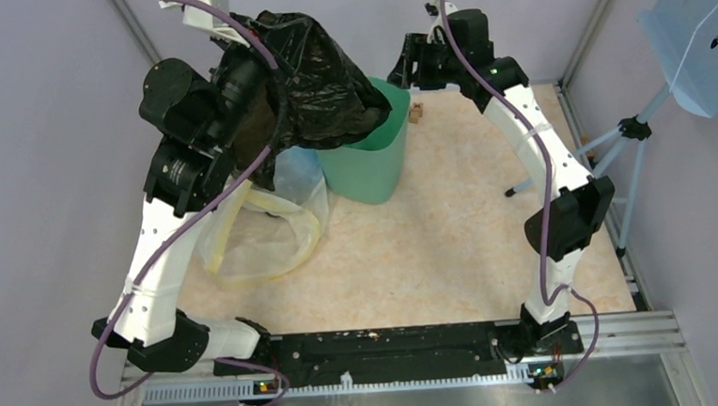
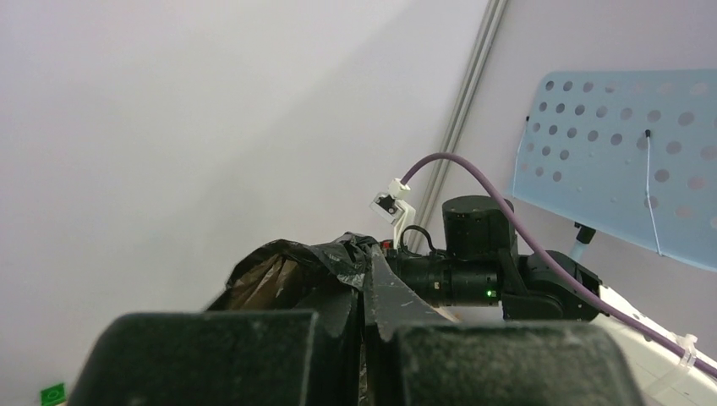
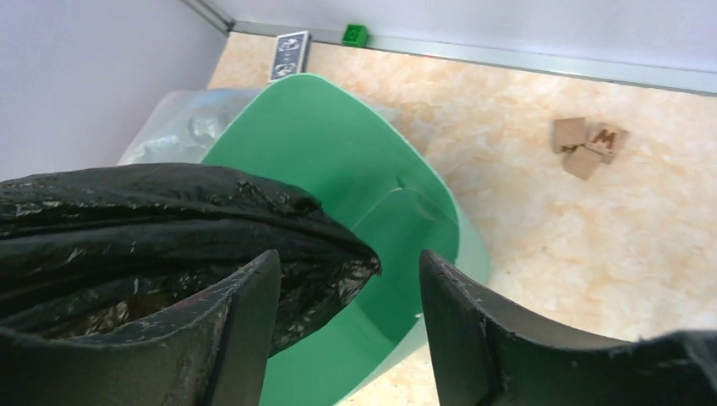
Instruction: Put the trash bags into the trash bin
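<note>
A glossy black trash bag [image 1: 315,79] hangs high over the left rim of the mint-green trash bin [image 1: 369,169], its lower end drooping into the bin's mouth. My left gripper [image 2: 369,283] is shut on the bag's [image 2: 283,271] top edge, with plastic pinched between the fingers. In the top view this gripper [image 1: 266,53] is mostly hidden by the bag. My right gripper [image 3: 348,283] is open just above the bin [image 3: 338,152], at its far right rim [image 1: 410,65]. The bag's [image 3: 169,220] corner lies loose against the left finger [image 3: 241,317], and the right finger touches nothing.
A large clear bag [image 1: 272,222] with a pale yellow band lies left of the bin, against it. Small cardboard pieces [image 3: 588,144] sit on the table right of the bin. A tripod with a blue perforated panel [image 1: 702,22] stands just inside the right wall.
</note>
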{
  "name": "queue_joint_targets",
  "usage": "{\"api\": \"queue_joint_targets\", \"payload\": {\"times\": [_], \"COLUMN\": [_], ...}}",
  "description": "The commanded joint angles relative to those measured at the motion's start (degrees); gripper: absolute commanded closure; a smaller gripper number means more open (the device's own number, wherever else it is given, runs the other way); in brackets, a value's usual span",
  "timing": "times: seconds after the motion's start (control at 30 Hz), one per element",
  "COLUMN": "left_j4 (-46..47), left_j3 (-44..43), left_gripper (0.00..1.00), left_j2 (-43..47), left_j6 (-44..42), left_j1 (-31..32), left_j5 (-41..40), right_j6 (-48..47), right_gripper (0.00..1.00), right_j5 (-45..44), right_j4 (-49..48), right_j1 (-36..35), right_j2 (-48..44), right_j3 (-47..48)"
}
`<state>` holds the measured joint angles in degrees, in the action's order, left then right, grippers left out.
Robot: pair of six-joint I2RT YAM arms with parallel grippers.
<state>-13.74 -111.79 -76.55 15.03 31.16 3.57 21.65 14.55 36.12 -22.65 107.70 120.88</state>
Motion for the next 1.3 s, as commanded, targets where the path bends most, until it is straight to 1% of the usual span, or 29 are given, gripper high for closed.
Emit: {"api": "queue_joint_targets", "payload": {"times": [0.0, 0.03, 0.13, 0.27, 0.33, 0.43, 0.53, 0.6, 0.7, 0.87, 0.97, 1.1, 1.17, 1.27], "left_j4": [5.1, 5.5, 6.5, 7.0, 7.8, 8.8, 8.7, 8.8, 9.2, 9.6, 10.1, 10.1, 10.0, 10.2], "left_j3": [-2.2, -2.2, -2.5, -4.6, -5.0, -5.2, -5.8, -5.9, -5.9, -6.8, -7.2, -8.2, -8.4, -8.1], "left_gripper": [1.00, 1.00, 1.00, 1.00, 1.00, 1.00, 1.00, 1.00, 1.00, 1.00, 1.00, 1.00, 1.00, 1.00], "left_j2": [-1.8, -2.5, -4.3, -7.3, -8.4, -9.7, -11.5, -12.9, -15.5, -20.4, -23.6, -27.7, -29.0, -29.8], "left_j6": [-0.5, -0.3, 0.4, 2.0, 2.9, 4.0, 5.1, 5.6, 6.7, 8.0, 8.6, 9.3, 9.9, 10.3], "left_j1": [-0.3, -0.2, -0.3, -0.3, -0.3, -0.3, -0.3, -0.3, -0.3, -0.3, -0.3, -0.3, -0.3, -0.3], "left_j5": [0.5, 0.6, 1.8, 4.8, 6.1, 7.2, 8.4, 9.0, 10.2, 12.2, 13.1, 14.7, 15.5, 16.8], "right_j6": [-3.6, -3.8, -4.1, -4.5, -4.3, -3.0, -1.2, -0.5, -1.6, -2.4, -1.4, -1.2, -1.8, -2.6], "right_gripper": [0.38, 0.39, 0.50, 0.57, 0.63, 0.72, 0.80, 0.82, 0.82, 0.81, 0.81, 0.80, 0.78, 0.71], "right_j5": [-4.2, -3.1, 0.7, 6.0, 7.1, 10.0, 13.8, 13.9, 11.7, 2.8, 0.1, 0.4, 0.2, -0.8], "right_j4": [1.0, 0.6, -0.5, -3.1, -4.0, -6.1, -10.1, -11.1, -9.9, -6.1, -6.5, -8.2, -7.7, -6.3], "right_j1": [-0.4, -0.5, -0.5, -0.8, -1.1, -1.4, -1.8, -2.0, -2.1, -0.6, 2.0, 5.0, 5.7, 6.1], "right_j2": [-3.8, -4.1, -4.1, -3.8, -3.0, -1.5, -1.3, -1.3, -2.5, -7.0, -11.8, -18.0, -20.1, -22.5], "right_j3": [1.9, 1.6, 1.1, -0.8, -1.1, -2.2, -5.3, -6.8, -7.3, -8.1, -12.3, -18.7, -20.6, -23.0]}}
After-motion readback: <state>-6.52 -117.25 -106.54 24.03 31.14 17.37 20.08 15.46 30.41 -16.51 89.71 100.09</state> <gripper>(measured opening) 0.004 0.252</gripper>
